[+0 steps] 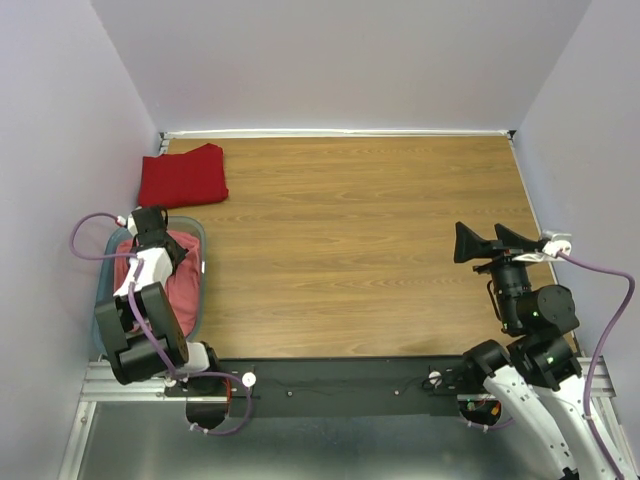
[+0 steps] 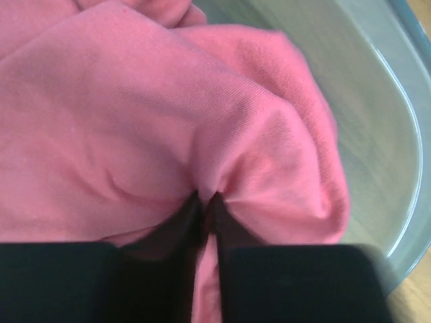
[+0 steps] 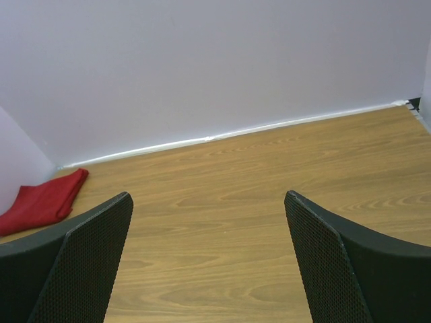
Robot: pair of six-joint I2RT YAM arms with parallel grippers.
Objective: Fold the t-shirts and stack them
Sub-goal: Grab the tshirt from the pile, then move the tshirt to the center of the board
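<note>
The clear bluish plastic bin (image 1: pixel 198 262) is sitting at the near left edge of the wood-grain table (image 1: pixel 350 230), just ahead of the left arm's base. It is holding one item: the salmon-pink cloth t-shirt (image 1: pixel 183 288), which is lying crumpled and unfolded and is filling most of the bin floor. In the left wrist view, the bin's curved wall (image 2: pixel 394 128) is showing bare to the right of the heaped pink fabric (image 2: pixel 155 114).

The pink cloth is puckering into tight radiating creases at one spot, where the left gripper (image 2: pixel 205 199) is pinching it. The two black fingers are pressing almost together, with a ridge of fabric clamped between their tips (only the tips and the dark finger bases are visible in this view).

The left arm is reaching forward over the bin, with its gripper (image 1: pixel 150 224) pointing down into the bin's far end.

The right arm is standing folded at the near right of the table. The right gripper (image 1: pixel 492 240) is hovering above bare wood, with its jaws spread wide and nothing between the mesh-textured fingers (image 3: pixel 87 262).

The deep red cloth t-shirt (image 1: pixel 183 176) is resting in the far left corner of the table, folded into a flat, roughly square bundle and right beside the bin's far end. It is appearing as a red wedge (image 3: pixel 40 202) at the left edge of the right wrist view.
</note>
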